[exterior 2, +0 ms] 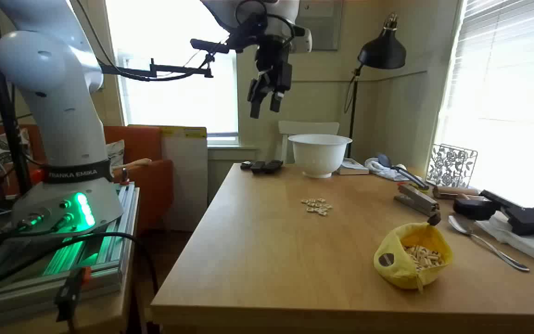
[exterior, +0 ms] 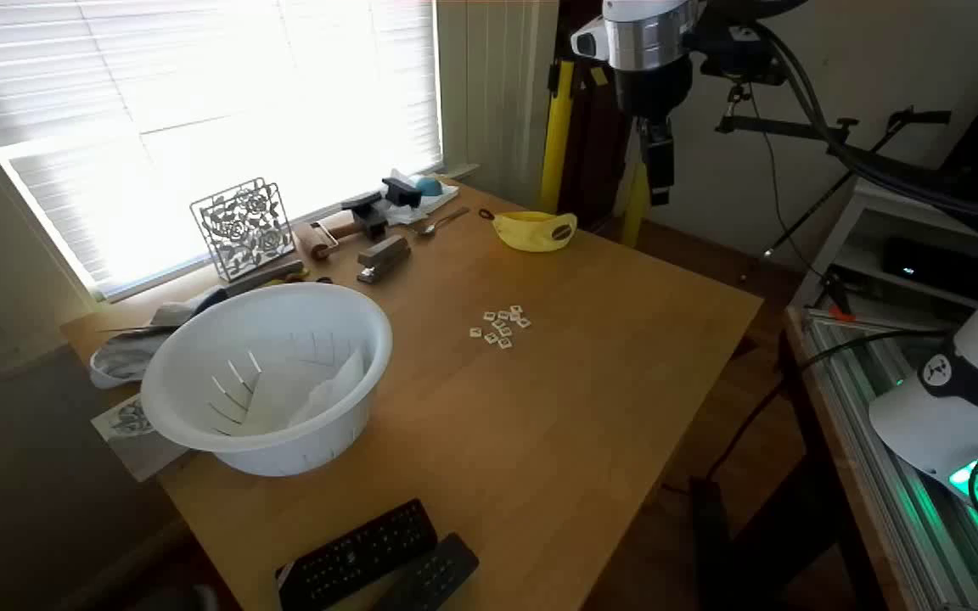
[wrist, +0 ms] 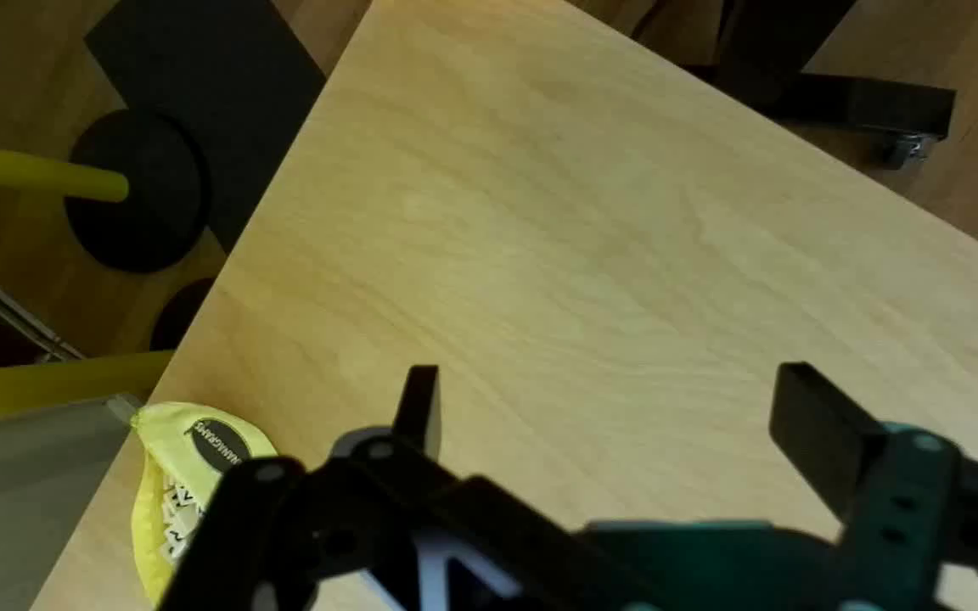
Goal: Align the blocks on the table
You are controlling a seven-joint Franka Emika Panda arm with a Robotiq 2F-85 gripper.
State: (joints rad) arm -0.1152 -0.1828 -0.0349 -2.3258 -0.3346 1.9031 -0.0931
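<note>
Several small cream blocks [exterior: 505, 343] [exterior 2: 321, 212] with dark markings lie in a loose, uneven cluster, flat on the wooden table [exterior: 557, 424] [exterior 2: 257, 260]. They show in both exterior views and are outside the wrist view. My gripper [exterior: 660, 185] [exterior 2: 265, 110] hangs high over the table, well above and apart from the blocks. In the wrist view the gripper [wrist: 608, 378] is open, its two fingers far apart, with only bare tabletop [wrist: 591, 212] beneath and nothing held.
A yellow banana-shaped pouch [exterior: 531, 233] [exterior 2: 397, 273] [wrist: 171, 424] filled with more tiles sits near the table edge. A white bowl [exterior: 298, 454] [exterior 2: 315, 155] and black remotes [exterior: 370, 547] stand beyond the cluster. Stapler [exterior: 383, 255], spoon [exterior 2: 494, 248] and metal rack [exterior: 243, 225] line the window side.
</note>
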